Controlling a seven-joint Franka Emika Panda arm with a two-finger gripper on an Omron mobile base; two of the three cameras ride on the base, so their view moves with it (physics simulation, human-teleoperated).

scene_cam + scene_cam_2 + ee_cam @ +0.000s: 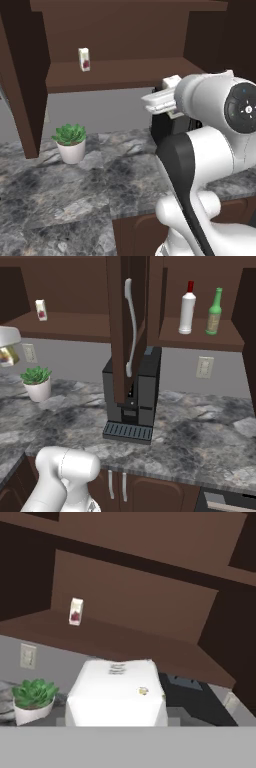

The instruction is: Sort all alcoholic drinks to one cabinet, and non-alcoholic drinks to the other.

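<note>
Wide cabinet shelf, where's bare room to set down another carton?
The wide cabinet shelf is bare from the white carton with the red mark rightward to its end. Left of that carton there's only a narrow strip beside the cabinet wall.

The wide wall cabinet (pixel 120 75) is dark brown wood, and the small carton (pixel 84 59) on its shelf is white with a red mark. The table (pixel 60 200) is mottled grey marble, bearing a green plant in a white pot (pixel 70 143) and a black coffee machine (pixel 131 401). A green bottle (pixel 214 312) with a pale label stands beside a white bottle with a red cap (pixel 187 308); the carton (pixel 117 693) up close is cream-white with a small yellowish mark.
</note>
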